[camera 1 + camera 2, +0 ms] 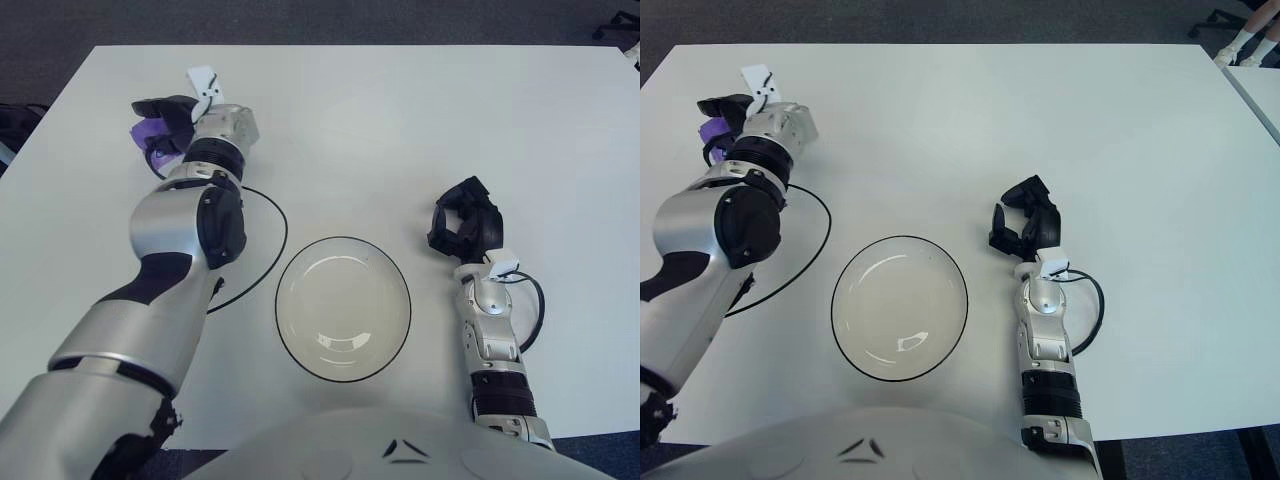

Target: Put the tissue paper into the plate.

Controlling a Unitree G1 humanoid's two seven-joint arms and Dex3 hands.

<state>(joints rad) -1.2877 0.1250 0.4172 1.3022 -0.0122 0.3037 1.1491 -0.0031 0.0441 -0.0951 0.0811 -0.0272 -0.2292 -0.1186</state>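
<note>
Tissue paper (150, 132), purple, is not yet gripped by the open left hand (165, 120) at the table's (400, 120) far left; the arm is stretched forward.

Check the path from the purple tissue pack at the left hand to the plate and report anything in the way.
Nothing visible blocks it. The left hand is open around the purple tissue pack at the table's far left; bare white table lies between it and the plate.
</note>
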